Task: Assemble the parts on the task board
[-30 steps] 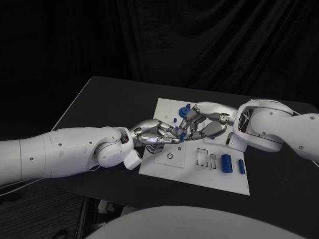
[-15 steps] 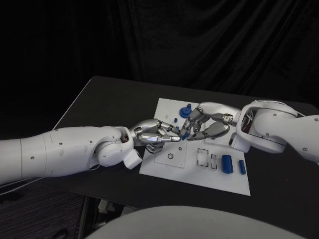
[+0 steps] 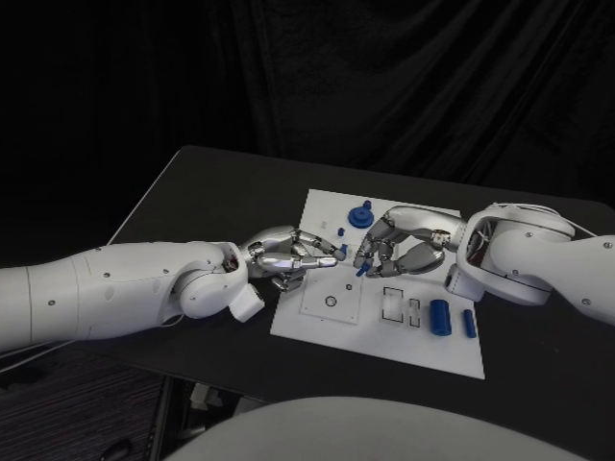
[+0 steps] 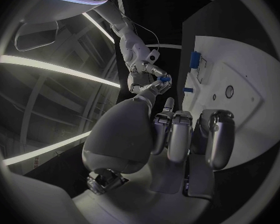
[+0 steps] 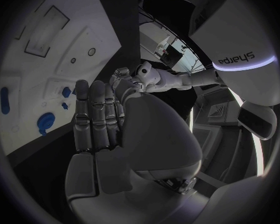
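- At the frame's centre, over the task board (image 3: 391, 336), the hands have drawn slightly apart.
- The right hand (image 3: 398, 245) now pinches a small blue part (image 3: 361, 265).
- The left hand (image 3: 291, 254) is curled; whether it holds anything I cannot tell, so a handover seems done.

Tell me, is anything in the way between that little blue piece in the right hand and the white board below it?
Nothing visible blocks it. The right hand holds the small blue piece well above a bare part of the board. The left hand is close beside it, not underneath.
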